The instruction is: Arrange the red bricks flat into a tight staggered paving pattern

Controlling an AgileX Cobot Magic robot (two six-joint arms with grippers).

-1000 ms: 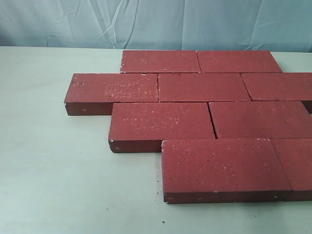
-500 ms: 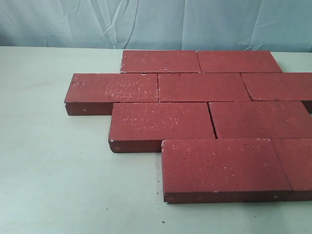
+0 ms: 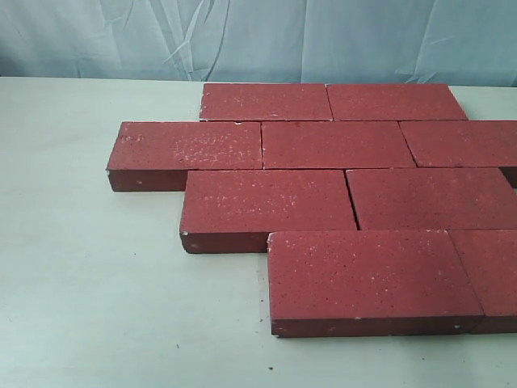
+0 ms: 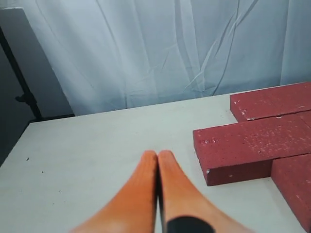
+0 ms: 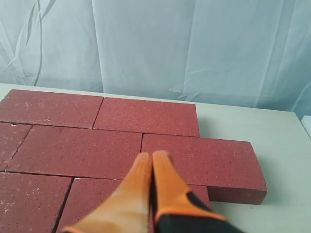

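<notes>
Nothing in the exterior view has moved since the earlier frames: every brick lies where it lay, and no arm enters the exterior view.

1. Left tool (image 4: 158, 155): tips pressed together, holding nothing. It hangs over bare surface (image 3: 81, 283), apart from the pattern.
2. Right tool (image 5: 151, 156): tips likewise together, empty. It hangs above the paving itself, touching none of it as far as its wrist view shows.
3. Bricks (image 3: 339, 145): nine, all flat, in four rows (two, three, two, two). Each row is offset from the next and the seams read as thin lines.
4. Key relation: the long axes run left to right in the exterior view. The end brick (image 3: 190, 145) juts out toward the left arm, which is the nearer one to it.

Judgement: the pattern looks complete. Any further move would be a nudge along a long axis to close a seam.
</notes>
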